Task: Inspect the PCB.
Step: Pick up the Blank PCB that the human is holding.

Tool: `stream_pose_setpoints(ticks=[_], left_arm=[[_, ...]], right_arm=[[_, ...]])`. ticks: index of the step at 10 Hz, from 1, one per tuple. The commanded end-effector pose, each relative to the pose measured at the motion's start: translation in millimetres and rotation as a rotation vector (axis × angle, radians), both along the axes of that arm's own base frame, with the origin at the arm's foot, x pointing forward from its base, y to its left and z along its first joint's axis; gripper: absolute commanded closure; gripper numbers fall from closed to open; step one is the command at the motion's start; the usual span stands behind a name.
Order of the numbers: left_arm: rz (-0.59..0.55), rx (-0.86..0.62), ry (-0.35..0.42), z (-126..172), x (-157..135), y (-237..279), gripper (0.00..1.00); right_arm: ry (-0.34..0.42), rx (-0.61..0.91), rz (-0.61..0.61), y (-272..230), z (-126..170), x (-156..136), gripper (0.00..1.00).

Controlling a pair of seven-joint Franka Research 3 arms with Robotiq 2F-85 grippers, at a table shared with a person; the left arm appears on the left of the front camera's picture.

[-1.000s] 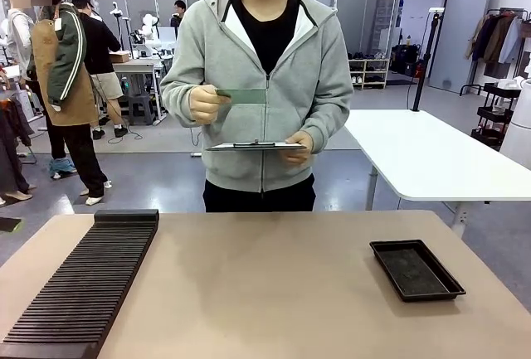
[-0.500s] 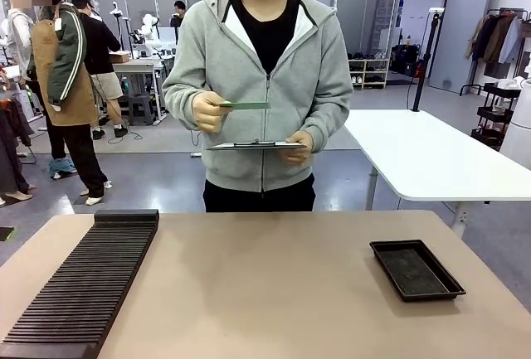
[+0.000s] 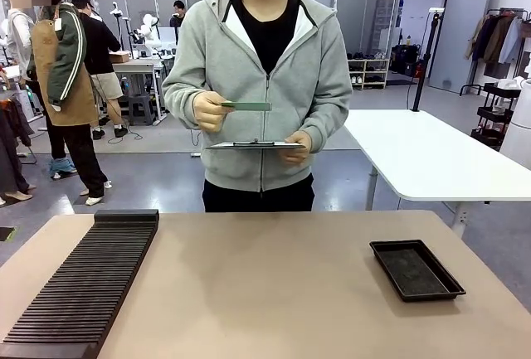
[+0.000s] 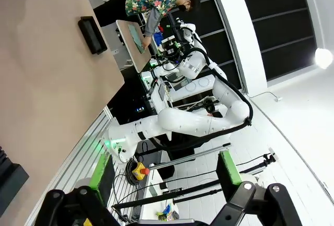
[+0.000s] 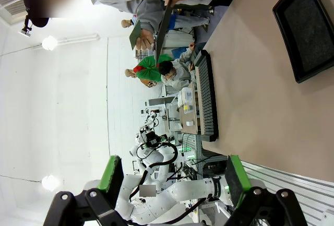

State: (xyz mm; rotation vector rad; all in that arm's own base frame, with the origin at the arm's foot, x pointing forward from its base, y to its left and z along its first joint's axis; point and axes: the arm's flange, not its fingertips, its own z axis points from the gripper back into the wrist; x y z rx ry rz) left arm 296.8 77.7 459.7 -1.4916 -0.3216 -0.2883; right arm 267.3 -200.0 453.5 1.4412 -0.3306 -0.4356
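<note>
a: where is the pcb [image 3: 246, 105] right now?
b: off the desk [image 3: 265, 309] altogether. the person standing past the desk's far edge holds it by one end in a hand [image 3: 207, 110] at chest height. it's flat, almost edge-on to the front camera, and just above a white clipboard [image 3: 255, 145] that the other hand [image 3: 296, 148] keeps level.
a: so the inspection is under way?
b: that's my reading. the board is raised for a look with the clipboard ready beneath it, so i'd put it mid-check. nothing shows a verdict, and i can't make out any writing on the clipboard.
a: and the robot?
b: nothing in hand. the left tool [image 4: 164, 169] is spread wide with only air in its gap. the right tool [image 5: 173, 176] is the same, wide apart and holding nothing.
a: what sits on the desk?
b: a shallow black tray [image 3: 415, 269] near the right edge, with nothing lying in it. a long black slotted rack [image 3: 83, 284] runs along the left edge down to the near left corner. i can't tell whether any slot is filled.
a: what's left, then?
b: as i judge it, finishing the look and noting the result. after that the board has to go somewhere, perhaps the tray or the rack, but the pictures don't say which.
</note>
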Motion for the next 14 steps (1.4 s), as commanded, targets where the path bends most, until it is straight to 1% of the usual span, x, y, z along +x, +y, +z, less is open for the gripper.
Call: stream_pose_setpoints(ticks=[1, 14], left_arm=[[-0.002, 0.001, 0.000, 0.8, -0.6, 0.1, 0.00], [-0.002, 0.001, 0.000, 0.8, -0.6, 0.1, 0.00]], right_arm=[[-0.008, -0.004, -0.002, -0.1, 2.8, -1.2, 0.00], [-0.008, -0.004, -0.002, -0.1, 2.8, -1.2, 0.00]])
